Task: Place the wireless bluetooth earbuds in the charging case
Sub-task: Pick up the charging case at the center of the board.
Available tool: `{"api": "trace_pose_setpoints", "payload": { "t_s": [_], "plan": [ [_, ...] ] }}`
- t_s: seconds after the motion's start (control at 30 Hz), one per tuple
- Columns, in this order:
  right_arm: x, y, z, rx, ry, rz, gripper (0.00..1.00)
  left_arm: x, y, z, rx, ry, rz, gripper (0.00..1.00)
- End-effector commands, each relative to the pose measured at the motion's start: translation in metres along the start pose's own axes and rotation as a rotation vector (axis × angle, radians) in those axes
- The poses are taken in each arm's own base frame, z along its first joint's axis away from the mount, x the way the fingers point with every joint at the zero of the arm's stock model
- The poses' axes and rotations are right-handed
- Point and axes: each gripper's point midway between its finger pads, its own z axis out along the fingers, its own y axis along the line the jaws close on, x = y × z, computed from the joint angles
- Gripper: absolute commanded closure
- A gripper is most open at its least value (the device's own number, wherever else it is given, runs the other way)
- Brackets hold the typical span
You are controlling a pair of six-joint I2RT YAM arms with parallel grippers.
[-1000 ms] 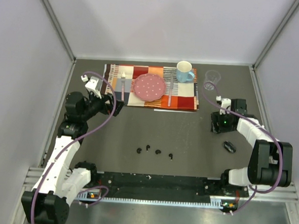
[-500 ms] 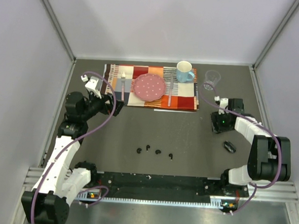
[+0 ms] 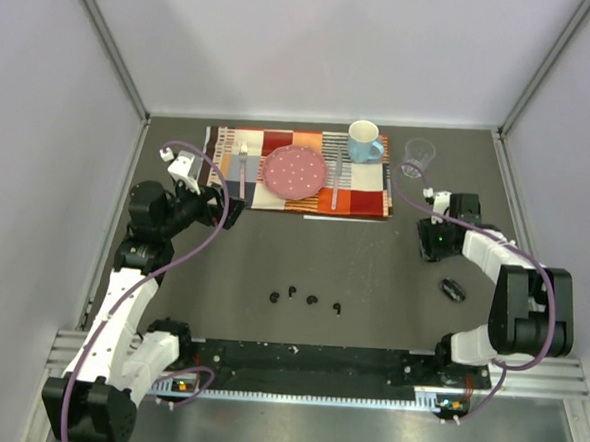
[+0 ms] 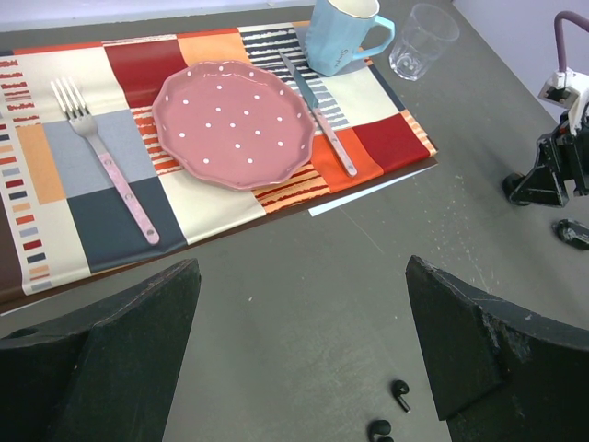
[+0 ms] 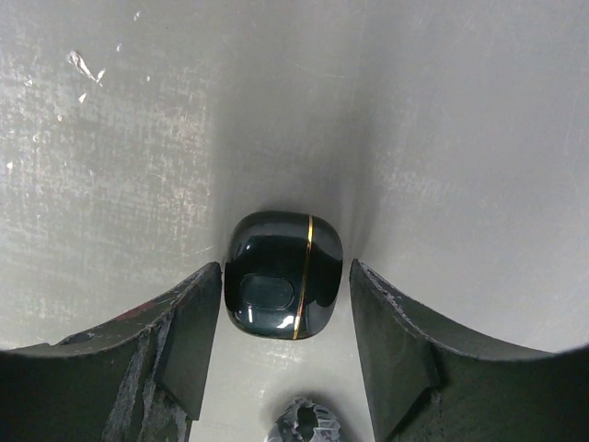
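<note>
Four earbuds [image 3: 312,299] loose front-centre, well apart from case [image 5: 283,274]. Right gripper [image 5: 285,269] straddling case, jaws not quite clamped; left gripper [image 4: 302,267] wide open, idle. Risk: off-centre squeeze skidding or tipping case.

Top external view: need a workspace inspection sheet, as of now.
Surface: dark grey tabletop, scuffed.
Job's things: four tiny black earbuds in a loose row near the front; black oval charging case, lid closed, at the right gripper; second black oval case loose nearby.
Clutter: patchwork placemat bearing pink dotted plate, pink-handled fork, knife, blue mug; clear glass beside it.
Grippers: left gripper open above bare table; right gripper open, astride the case, not visibly clamped.
Cables: purple cables looped along both arms.
Surroundings: plain grey walls.
</note>
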Motion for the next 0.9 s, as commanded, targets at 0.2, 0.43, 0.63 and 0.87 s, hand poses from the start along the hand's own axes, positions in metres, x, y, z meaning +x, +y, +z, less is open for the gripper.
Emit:
{"api": "trace_pose_setpoints", "payload": {
  "t_s": [0.2, 0.43, 0.63, 0.87],
  "plan": [
    [-0.006, 0.002, 0.005, 0.002, 0.011, 0.040, 0.37, -0.010, -0.004, 0.000, 0.014, -0.044, 0.018, 0.01],
    [-0.006, 0.008, 0.004, -0.032, 0.024, 0.059, 0.62, -0.015, -0.011, 0.002, 0.050, -0.083, -0.037, 0.01],
    [-0.017, 0.011, -0.007, -0.053, -0.010, 0.056, 0.90, -0.013, -0.017, 0.004, 0.081, -0.092, -0.127, 0.01],
    [-0.037, 0.034, -0.030, -0.098, -0.092, -0.002, 1.00, -0.025, -0.027, 0.004, 0.130, -0.139, -0.172, 0.01]
  ]
}}
